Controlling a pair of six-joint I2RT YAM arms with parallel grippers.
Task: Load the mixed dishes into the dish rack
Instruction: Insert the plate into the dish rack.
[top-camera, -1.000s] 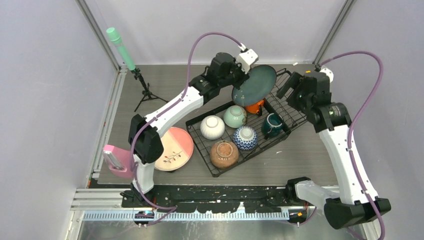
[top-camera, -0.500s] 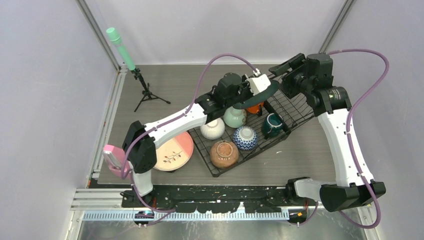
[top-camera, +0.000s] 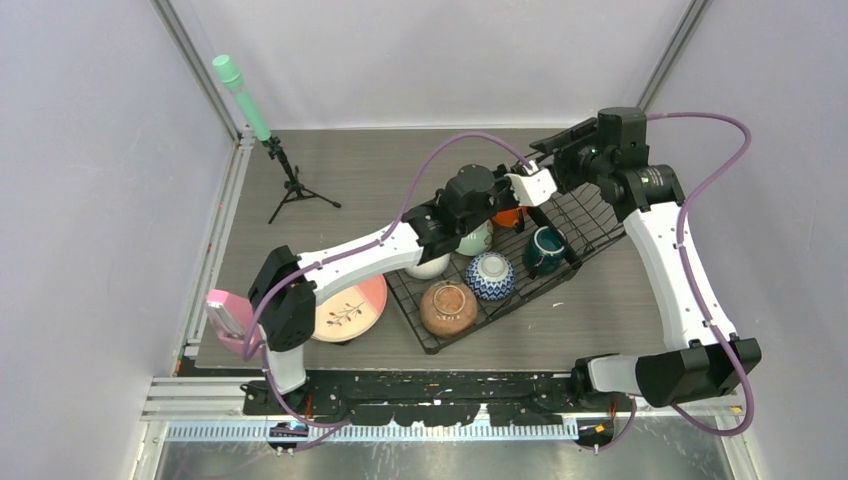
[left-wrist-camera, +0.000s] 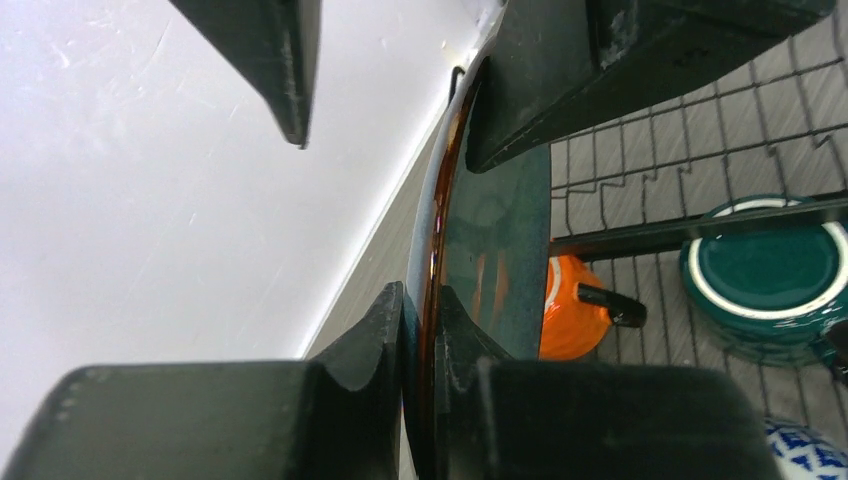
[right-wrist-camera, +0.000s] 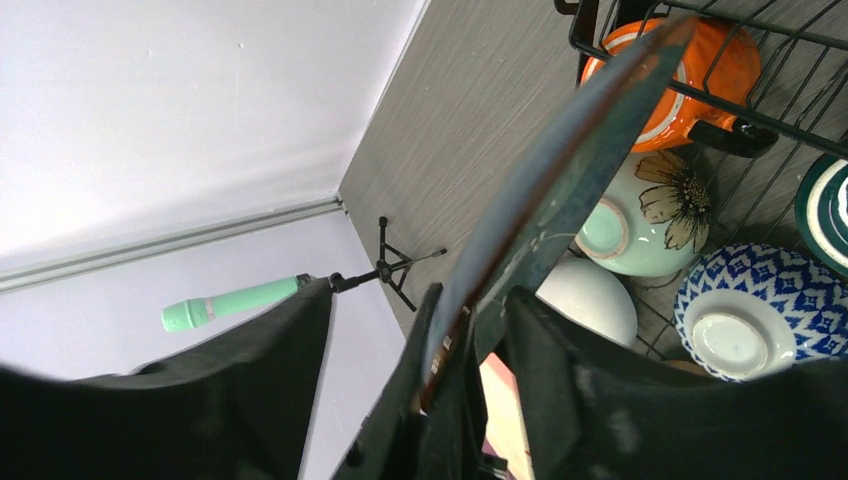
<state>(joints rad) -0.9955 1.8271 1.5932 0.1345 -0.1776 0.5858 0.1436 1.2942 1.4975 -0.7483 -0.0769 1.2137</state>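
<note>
Teal plate edge-on above dish rack.
L jaws clenched on its rim; R jaws, clear 1 s ago, now straddle opp. rim, released.

The teal plate is dark and glossy, with a brown rim. The orange mug sits by a dark teal mug rimmed in white. One patterned bowl is blue and white, and the mint-green bowl carries a brown flower. The white bowl and brown bowl are plain. The pink plate has a dark twig motif. The rack is black and the surface is grey wood-grain.
</note>
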